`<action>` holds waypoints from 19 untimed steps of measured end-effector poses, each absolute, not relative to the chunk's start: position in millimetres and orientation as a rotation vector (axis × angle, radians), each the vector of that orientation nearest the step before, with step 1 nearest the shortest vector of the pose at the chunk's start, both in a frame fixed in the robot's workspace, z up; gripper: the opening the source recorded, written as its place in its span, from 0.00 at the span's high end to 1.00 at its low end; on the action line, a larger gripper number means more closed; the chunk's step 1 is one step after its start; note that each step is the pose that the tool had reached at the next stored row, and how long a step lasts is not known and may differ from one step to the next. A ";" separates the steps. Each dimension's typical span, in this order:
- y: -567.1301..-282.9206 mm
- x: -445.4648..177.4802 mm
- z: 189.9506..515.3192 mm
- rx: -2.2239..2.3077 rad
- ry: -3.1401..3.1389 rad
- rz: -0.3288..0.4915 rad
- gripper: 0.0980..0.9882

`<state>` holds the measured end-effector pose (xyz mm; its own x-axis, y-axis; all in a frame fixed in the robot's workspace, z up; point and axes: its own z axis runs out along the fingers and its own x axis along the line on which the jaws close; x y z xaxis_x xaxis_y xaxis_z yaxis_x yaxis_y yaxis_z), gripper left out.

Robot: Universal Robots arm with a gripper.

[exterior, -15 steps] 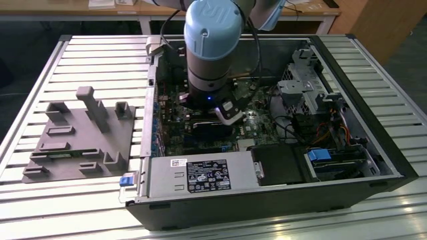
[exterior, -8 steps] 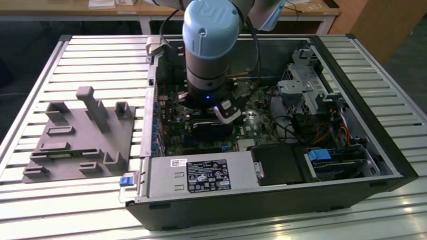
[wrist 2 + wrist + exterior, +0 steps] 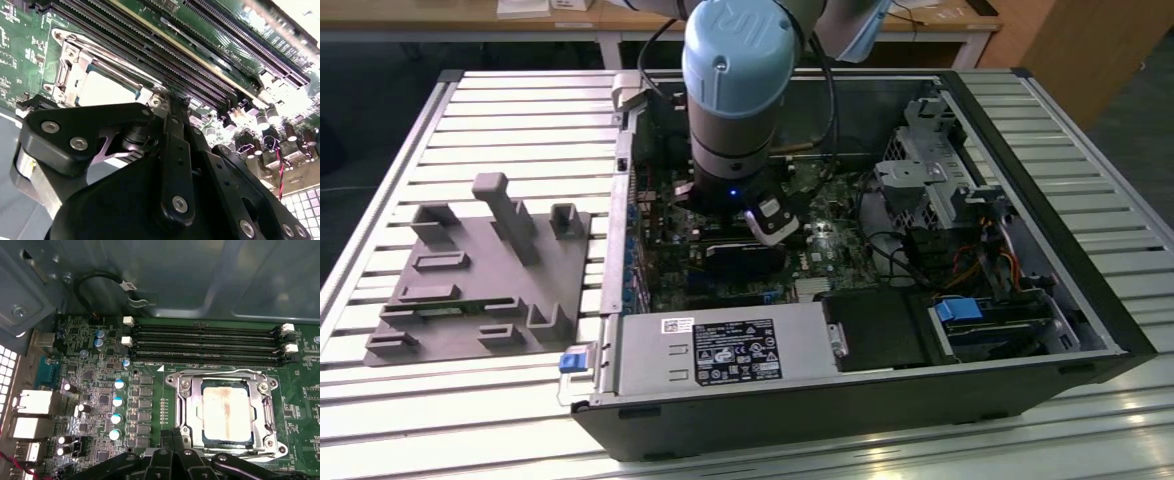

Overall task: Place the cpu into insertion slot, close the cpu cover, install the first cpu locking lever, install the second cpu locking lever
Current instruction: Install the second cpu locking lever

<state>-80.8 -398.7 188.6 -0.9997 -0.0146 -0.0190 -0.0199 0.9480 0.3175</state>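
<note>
In the exterior view the arm (image 3: 736, 100) reaches down into an open computer case (image 3: 854, 400) lying on a slatted metal table (image 3: 400, 150). A grey plastic fixture (image 3: 480, 275) with posts and slots sits on the table on the exterior view's left of the case. A black label and a small white sticker (image 3: 736, 352) are on the grey power supply box; their print is too small to read. The gripper is down over the green motherboard (image 3: 834, 250).

In the second wrist view the gripper (image 3: 167, 97) has its black fingers (image 3: 175, 150) drawn together to a point just beside a corner of the insertion slot (image 3: 62, 75). Whether they pinch anything I cannot tell. The cpu (image 3: 107, 90) lies in the slot, its pale top showing through the window of the cpu cover (image 3: 122, 75), which lies flat over it.

In the first wrist view the cpu (image 3: 227, 412) sits in the insertion slot (image 3: 272, 412) under the closed cpu cover (image 3: 190, 410), below the black memory slots (image 3: 205, 342). A thin locking lever (image 3: 220, 374) lies along the slot's edge. A tag on a black cable (image 3: 100, 277) is unreadable.
</note>
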 end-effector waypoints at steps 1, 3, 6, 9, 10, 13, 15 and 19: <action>-398.6 -80.8 188.6 -0.027 3.084 0.503 0.99; -398.5 -80.9 189.0 -0.027 3.084 0.503 0.99; -398.4 -80.8 193.5 -0.027 3.084 0.503 0.99; -398.0 -80.9 200.0 -0.027 3.084 0.503 0.99; -397.9 -80.8 201.7 -0.027 3.084 0.503 0.99; -397.9 -80.8 207.2 -0.027 3.084 0.503 0.99; -397.8 -80.9 210.8 -0.027 3.084 0.503 0.99; -397.9 -80.9 217.1 -0.027 3.084 0.503 0.99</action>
<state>-80.9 -397.9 217.1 -0.9997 -0.0145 -0.0189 -0.0198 0.9481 0.3173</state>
